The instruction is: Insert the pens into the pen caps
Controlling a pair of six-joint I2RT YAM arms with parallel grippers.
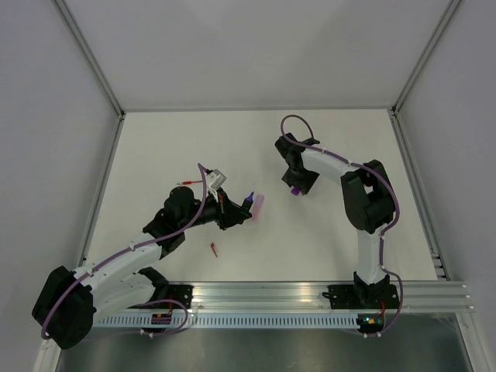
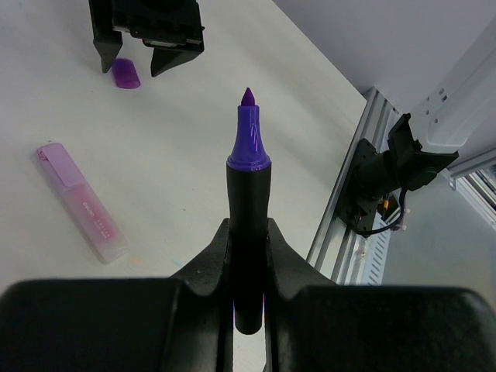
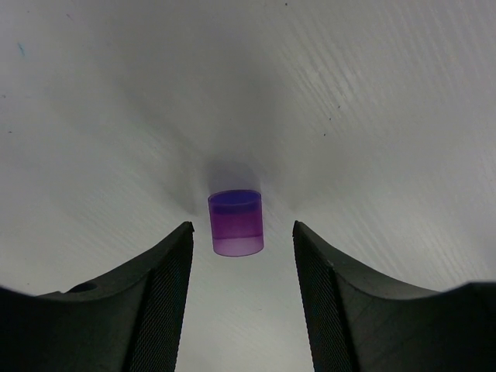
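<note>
My left gripper (image 2: 248, 232) is shut on a black-barrelled pen (image 2: 248, 147) whose bare purple tip points away from the wrist. In the top view this gripper (image 1: 235, 208) sits mid-table. A pale pink marker (image 2: 81, 203) lies flat on the table just beyond it (image 1: 259, 204). The stubby purple cap (image 3: 235, 222) stands on the table just ahead of my right gripper (image 3: 242, 232), whose open jaws stand either side without touching it. From above, this cap (image 1: 295, 191) peeks out under the right gripper (image 1: 297, 186). A thin red pen (image 1: 184, 183) and a tiny red cap (image 1: 213, 249) lie near the left arm.
The white table (image 1: 155, 147) is fenced by white walls at the back and sides. An aluminium rail (image 1: 310, 298) carrying both arm bases runs along the near edge. The right arm's elbow (image 1: 368, 198) rises over the right side.
</note>
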